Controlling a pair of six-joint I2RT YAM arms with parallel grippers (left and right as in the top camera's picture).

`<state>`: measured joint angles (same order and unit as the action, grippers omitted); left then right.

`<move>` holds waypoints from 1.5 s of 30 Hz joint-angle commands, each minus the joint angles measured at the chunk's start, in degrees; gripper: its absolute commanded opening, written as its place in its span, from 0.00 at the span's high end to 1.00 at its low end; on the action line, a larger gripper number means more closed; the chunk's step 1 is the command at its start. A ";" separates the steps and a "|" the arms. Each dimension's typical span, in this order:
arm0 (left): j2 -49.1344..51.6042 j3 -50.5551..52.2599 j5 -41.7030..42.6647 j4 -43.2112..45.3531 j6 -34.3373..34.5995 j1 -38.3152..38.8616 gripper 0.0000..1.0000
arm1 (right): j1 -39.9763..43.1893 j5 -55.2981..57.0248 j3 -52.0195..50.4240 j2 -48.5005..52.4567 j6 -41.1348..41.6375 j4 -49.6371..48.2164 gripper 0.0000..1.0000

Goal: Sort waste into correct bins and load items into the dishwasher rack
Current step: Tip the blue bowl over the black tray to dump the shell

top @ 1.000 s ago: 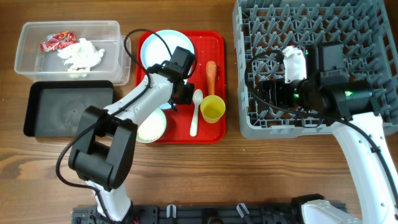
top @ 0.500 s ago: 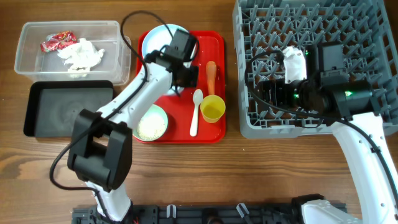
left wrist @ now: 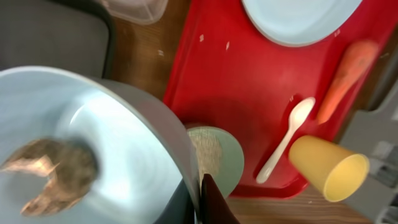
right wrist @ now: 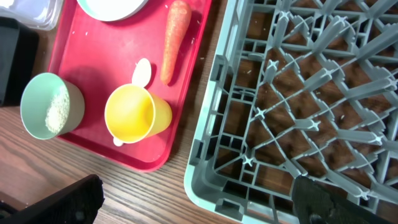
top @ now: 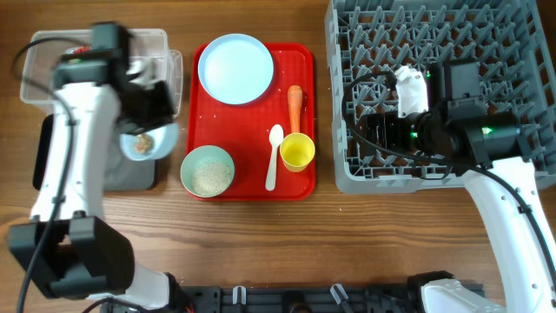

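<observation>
The left arm has swung off the red tray (top: 248, 130) toward its 9 o'clock side, carrying the small pale blue bowl (top: 146, 143) along. The pale blue plate (top: 235, 68) at the tray's 12 o'clock now shows whole. The left end effector (left wrist: 198, 202) is clamped on the bowl's rim. The bowl hangs over the 3 o'clock edge of the black tray (top: 135, 174), at 6 o'clock of the clear tub (top: 35, 48), with the brownish food lump (left wrist: 46, 174) inside. The right end effector (right wrist: 193, 208) has not shifted. Its fingers are spread wide over the 9 o'clock edge of the dishwasher rack (top: 521, 35).
</observation>
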<state>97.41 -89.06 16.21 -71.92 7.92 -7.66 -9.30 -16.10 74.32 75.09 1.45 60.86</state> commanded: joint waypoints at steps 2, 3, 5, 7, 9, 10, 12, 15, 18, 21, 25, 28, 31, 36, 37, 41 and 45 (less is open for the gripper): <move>-0.96 7.54 24.83 7.19 -14.14 -15.47 0.96 | -0.13 -0.94 0.94 0.46 0.66 1.31 0.00; -0.87 10.05 29.40 9.64 -15.08 -19.08 0.96 | -0.13 -0.90 0.94 0.46 0.61 1.84 0.00; -0.15 14.12 35.08 13.88 -15.08 -24.87 0.96 | -0.13 -0.70 0.94 0.46 0.39 2.36 0.00; 1.09 16.70 39.04 16.59 -15.23 -29.09 0.96 | -0.13 -0.72 0.94 0.46 0.46 2.36 0.00; 3.23 17.81 44.33 18.14 -15.32 -32.54 0.96 | -0.13 -0.72 0.94 0.46 0.46 2.25 0.00; 4.83 17.86 48.54 18.58 -16.48 -34.07 0.96 | -0.13 -0.72 0.94 0.46 0.44 2.23 0.00; 7.98 17.86 58.69 18.53 -18.25 -36.68 0.96 | -0.13 -0.72 0.94 0.46 0.44 2.27 0.00; 11.37 17.86 69.92 17.88 -18.21 -39.15 0.96 | -0.13 -0.72 0.94 0.46 0.46 2.60 0.00; 12.28 17.86 74.14 17.00 -15.08 -40.17 0.96 | -0.13 -0.72 0.94 0.46 0.46 2.67 0.00; 12.26 17.86 74.14 16.83 -12.59 -40.52 0.96 | -0.13 -0.72 0.94 0.46 0.44 2.67 0.00; 12.26 17.86 74.14 16.63 -7.85 -40.52 0.96 | -0.13 -0.72 0.94 0.46 0.46 2.67 0.00; 12.26 17.86 74.12 16.90 -7.43 -40.52 0.96 | -0.13 -0.72 0.94 0.46 0.46 2.86 0.00; 11.50 17.55 74.12 16.87 -7.45 -40.11 0.96 | -0.13 -0.72 0.94 0.46 0.46 2.71 0.00; 2.19 14.23 73.96 17.18 -7.45 -34.10 0.96 | -0.13 -0.72 0.94 0.46 0.42 2.51 0.00; -1.77 12.46 72.13 18.01 -7.43 -30.45 0.96 | -0.13 -0.72 0.94 0.46 0.44 2.29 0.00; -12.76 8.31 42.12 22.73 0.31 -12.04 0.96 | -0.13 -0.72 0.94 0.46 0.46 2.08 0.00; -14.27 8.33 4.96 27.89 4.33 9.46 0.96 | -0.13 -0.72 0.94 0.46 0.44 2.14 0.00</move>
<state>82.50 -80.86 56.42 -45.71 7.55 -10.98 -9.30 -16.12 74.32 75.09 1.45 63.07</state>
